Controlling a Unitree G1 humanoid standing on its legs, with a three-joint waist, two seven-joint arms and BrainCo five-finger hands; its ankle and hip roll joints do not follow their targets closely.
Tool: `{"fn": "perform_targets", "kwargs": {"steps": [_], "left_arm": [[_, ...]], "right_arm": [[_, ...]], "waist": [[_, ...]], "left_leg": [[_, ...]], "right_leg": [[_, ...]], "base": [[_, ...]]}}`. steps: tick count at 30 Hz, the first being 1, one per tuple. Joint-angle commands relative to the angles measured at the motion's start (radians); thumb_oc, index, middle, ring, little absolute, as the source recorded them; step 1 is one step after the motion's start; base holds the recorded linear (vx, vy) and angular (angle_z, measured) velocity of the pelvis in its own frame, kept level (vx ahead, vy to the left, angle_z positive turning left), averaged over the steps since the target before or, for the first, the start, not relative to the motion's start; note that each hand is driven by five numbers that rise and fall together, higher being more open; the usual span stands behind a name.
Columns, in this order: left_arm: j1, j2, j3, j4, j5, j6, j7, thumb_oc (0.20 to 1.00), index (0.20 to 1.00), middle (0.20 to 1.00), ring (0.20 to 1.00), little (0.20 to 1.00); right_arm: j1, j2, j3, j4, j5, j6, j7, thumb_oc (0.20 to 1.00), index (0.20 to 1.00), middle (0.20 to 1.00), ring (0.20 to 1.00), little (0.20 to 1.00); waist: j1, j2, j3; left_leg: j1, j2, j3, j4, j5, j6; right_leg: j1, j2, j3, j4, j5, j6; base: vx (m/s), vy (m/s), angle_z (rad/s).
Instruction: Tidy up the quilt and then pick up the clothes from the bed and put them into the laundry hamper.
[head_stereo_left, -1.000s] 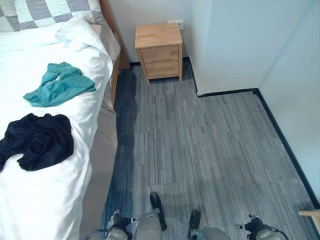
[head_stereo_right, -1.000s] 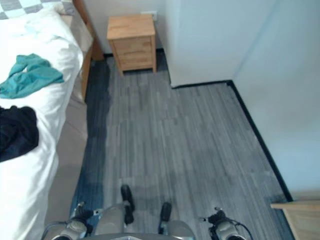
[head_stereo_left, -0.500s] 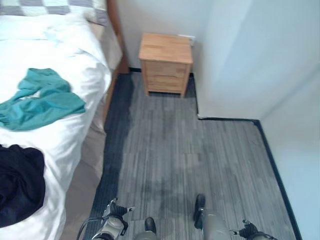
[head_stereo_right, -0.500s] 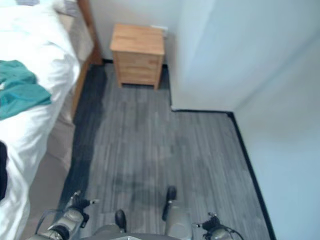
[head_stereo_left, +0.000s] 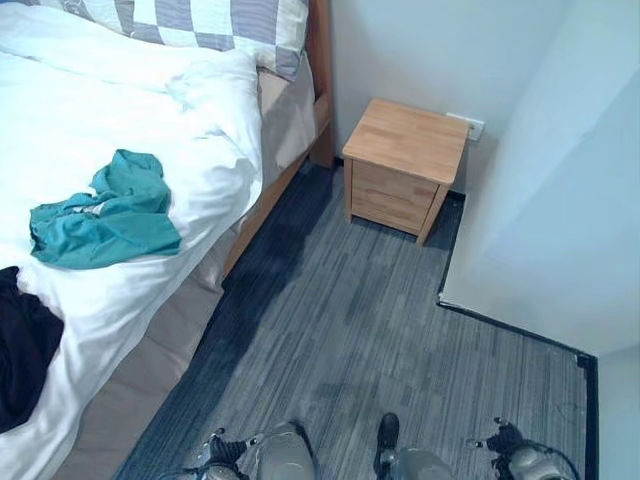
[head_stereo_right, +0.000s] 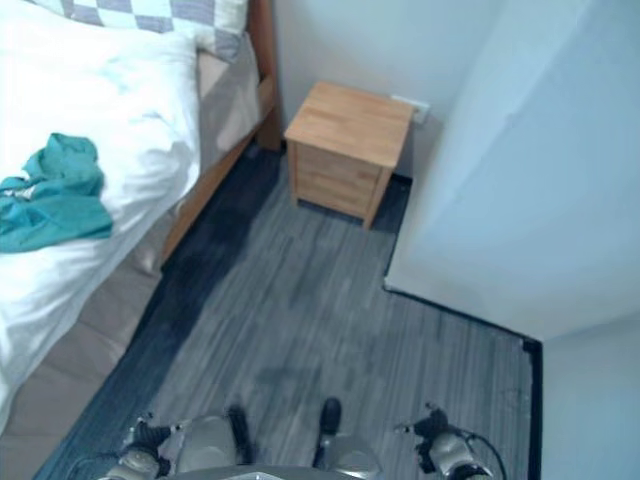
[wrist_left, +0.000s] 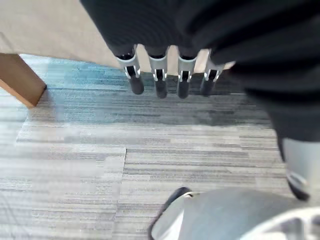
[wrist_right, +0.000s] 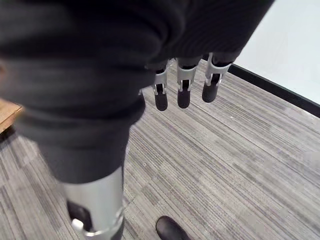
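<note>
View swung back toward bed (head_stereo_left: 150, 350) since half second ago: camera moved, not objects. Teal garment (head_stereo_left: 105, 212) and dark garment (head_stereo_left: 22, 345) lie on white quilt (head_stereo_left: 120, 110), untouched. Left hand (wrist_left: 170, 82) and right hand (wrist_right: 182, 85) hang beside floor (head_stereo_left: 380, 300), fingers relaxed, nothing held. Approach judged pending.

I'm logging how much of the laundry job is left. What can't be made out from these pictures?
- Dark garment: cut off by the left eye view's left edge, so its full extent is unknown.
- Teal garment: crumpled on the white quilt; what kind of clothing it is cannot be told.
- Laundry hamper: where it stands cannot be told.
- Left hand and right hand: fingers hang straight over the floor, holding nothing; each palm is hidden by its dark cover.
</note>
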Motion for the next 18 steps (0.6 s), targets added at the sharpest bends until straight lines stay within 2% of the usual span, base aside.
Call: {"fn": "perform_targets", "kwargs": {"steps": [1, 2, 3, 4, 5, 6, 7, 8, 10, 12, 13, 14, 15, 16, 17, 18], "left_arm": [[-0.012, 0.011, -0.017, 0.0, 0.012, 0.01, -0.016, 1.0, 1.0, 1.0, 1.0, 1.0], [-0.011, 0.011, -0.017, -0.001, 0.012, 0.011, -0.016, 1.0, 1.0, 1.0, 1.0, 1.0], [-0.001, 0.021, -0.018, 0.012, 0.029, 0.014, -0.029, 1.0, 1.0, 1.0, 1.0, 1.0], [-0.001, 0.022, -0.018, 0.012, 0.029, 0.014, -0.029, 1.0, 1.0, 1.0, 1.0, 1.0], [-0.001, 0.039, -0.024, 0.038, 0.067, 0.031, -0.037, 1.0, 1.0, 1.0, 1.0, 1.0], [-0.002, 0.039, -0.022, 0.038, 0.068, 0.032, -0.038, 1.0, 1.0, 1.0, 1.0, 1.0], [-0.005, 0.054, -0.022, 0.05, 0.082, 0.042, -0.031, 1.0, 1.0, 1.0, 1.0, 1.0], [-0.006, 0.054, -0.022, 0.05, 0.082, 0.042, -0.031, 1.0, 1.0, 1.0, 1.0, 1.0], [-0.006, 0.065, -0.015, 0.045, 0.072, 0.035, -0.03, 1.0, 1.0, 1.0, 1.0, 1.0], [-0.01, 0.073, -0.019, 0.041, 0.073, 0.029, -0.029, 1.0, 1.0, 1.0, 1.0, 1.0], [-0.01, 0.073, -0.019, 0.041, 0.073, 0.029, -0.029, 1.0, 1.0, 1.0, 1.0, 1.0], [-0.019, 0.077, -0.026, 0.04, 0.084, 0.028, -0.029, 1.0, 1.0, 1.0, 1.0, 1.0], [-0.019, 0.076, -0.026, 0.04, 0.085, 0.028, -0.029, 1.0, 1.0, 1.0, 1.0, 1.0], [-0.018, 0.078, -0.025, 0.041, 0.093, 0.031, -0.026, 1.0, 1.0, 1.0, 1.0, 1.0], [-0.013, 0.073, -0.025, 0.045, 0.092, 0.024, -0.033, 1.0, 1.0, 1.0, 1.0, 1.0], [-0.012, 0.069, -0.028, 0.044, 0.086, 0.018, -0.034, 1.0, 1.0, 1.0, 1.0, 1.0]], "right_arm": [[0.032, -0.003, -0.022, 0.005, -0.013, -0.005, -0.002, 1.0, 1.0, 1.0, 1.0, 1.0], [0.034, -0.003, -0.021, 0.004, -0.013, -0.005, -0.002, 1.0, 1.0, 1.0, 1.0, 1.0], [0.051, 0.018, -0.02, 0.006, -0.013, -0.01, 0.005, 1.0, 1.0, 1.0, 1.0, 1.0], [0.052, 0.018, -0.02, 0.006, -0.013, -0.01, 0.005, 1.0, 1.0, 1.0, 1.0, 1.0], [0.044, 0.037, -0.025, -0.022, -0.004, -0.01, 0.019, 1.0, 1.0, 1.0, 1.0, 1.0], [0.044, 0.037, -0.025, -0.023, -0.004, -0.009, 0.019, 1.0, 1.0, 1.0, 1.0, 1.0], [0.035, 0.049, -0.028, -0.044, 0.006, -0.013, 0.019, 1.0, 1.0, 1.0, 1.0, 1.0], [0.035, 0.048, -0.028, -0.044, 0.006, -0.013, 0.019, 1.0, 1.0, 1.0, 1.0, 1.0], [0.032, 0.052, -0.038, -0.069, 0.023, -0.02, 0.014, 1.0, 1.0, 1.0, 1.0, 1.0], [0.031, 0.046, -0.037, -0.087, 0.033, -0.021, 0.015, 1.0, 1.0, 1.0, 1.0, 1.0], [0.031, 0.046, -0.037, -0.087, 0.033, -0.021, 0.015, 1.0, 1.0, 1.0, 1.0, 1.0], [0.021, 0.034, -0.036, -0.09, 0.04, -0.017, 0.018, 1.0, 1.0, 1.0, 1.0, 1.0], [0.021, 0.033, -0.035, -0.09, 0.04, -0.017, 0.018, 1.0, 1.0, 1.0, 1.0, 1.0], [0.019, 0.024, -0.036, -0.087, 0.037, -0.012, 0.023, 1.0, 1.0, 1.0, 1.0, 1.0], [0.013, 0.01, -0.026, -0.094, 0.025, -0.011, 0.031, 1.0, 1.0, 1.0, 1.0, 1.0], [0.004, 0.007, -0.019, -0.09, 0.023, -0.012, 0.031, 1.0, 1.0, 1.0, 1.0, 1.0]], "waist": [[-0.016, 0.011, -0.008], [-0.016, 0.009, -0.007], [-0.019, 0.009, -0.016], [-0.021, 0.007, -0.015], [-0.051, 0.006, 0.003], [-0.051, 0.003, 0.004], [-0.075, 0.019, 0.027], [-0.074, 0.017, 0.027], [-0.075, 0.022, 0.029], [-0.078, 0.024, 0.024], [-0.078, 0.025, 0.025], [-0.092, 0.03, 0.014], [-0.093, 0.032, 0.015], [-0.104, 0.036, 0.012], [-0.112, 0.037, 0.008], [-0.112, 0.043, 0.005]], "left_leg": [[0.081, 0.03, 0.147, -0.056, -0.04, -0.001], [0.086, 0.024, 0.148, -0.067, -0.036, 0.0], [0.142, -0.035, 0.119, -0.139, -0.055, 0.035], [0.145, -0.042, 0.118, -0.146, -0.054, 0.039], [0.213, -0.075, 0.112, -0.193, -0.088, 0.071], [0.214, -0.081, 0.113, -0.196, -0.09, 0.074], [0.269, -0.067, 0.094, -0.229, -0.091, 0.079], [0.269, -0.07, 0.096, -0.231, -0.091, 0.08], [0.314, -0.05, 0.061, -0.245, -0.087, 0.051], [0.331, -0.028, 0.033, -0.25, -0.088, 0.015], [0.331, -0.027, 0.033, -0.25, -0.088, 0.014], [0.366, -0.005, -0.008, -0.269, -0.097, -0.03], [0.368, -0.003, -0.008, -0.269, -0.097, -0.031], [0.391, 0.008, -0.018, -0.271, -0.105, -0.045], [0.422, 0.035, -0.035, -0.232, -0.124, -0.059], [0.425, 0.046, -0.044, -0.203, -0.127, -0.059]], "right_leg": [[0.042, -0.071, -0.039, 0.153, -0.18, 0.128], [0.042, -0.074, -0.04, 0.156, -0.182, 0.13], [0.025, -0.089, -0.074, 0.305, -0.159, 0.151], [0.022, -0.096, -0.075, 0.316, -0.164, 0.156], [-0.052, -0.134, -0.067, 0.55, -0.073, 0.223], [-0.057, -0.141, -0.063, 0.56, -0.076, 0.227], [-0.18, -0.144, -0.006, 0.76, -0.034, 0.242], [-0.187, -0.148, -0.002, 0.768, -0.037, 0.242], [-0.223, -0.209, -0.004, 0.637, -0.066, 0.223], [-0.205, -0.238, -0.006, 0.438, -0.077, 0.197], [-0.204, -0.237, -0.007, 0.436, -0.076, 0.197], [-0.219, -0.245, 0.065, 0.206, -0.035, 0.203], [-0.212, -0.242, 0.062, 0.197, -0.031, 0.203], [-0.23, -0.246, 0.112, 0.164, -0.005, 0.218], [-0.253, -0.229, 0.174, 0.204, -0.018, 0.228], [-0.262, -0.214, 0.183, 0.236, -0.034, 0.22]], "base": [[0.26, 0.022, 0.57], [0.56, 0.107, 0.7], [0.3, 0.103, 0.56], [0.54, 0.171, 0.58], [0.24, 0.101, 0.47], [0.43, 0.097, 0.87], [0.19, 0.028, 0.98], [0.47, -0.082, 1.05], [0.5, -0.215, 0.76], [0.35, -0.262, 0.71], [0.51, -0.439, 0.66], [0.37, -0.305, 0.52], [0.56, -0.444, 0.5], [0.51, -0.382, 0.64], [0.61, -0.474, 0.71], [0.42, -0.334, 0.61]]}}
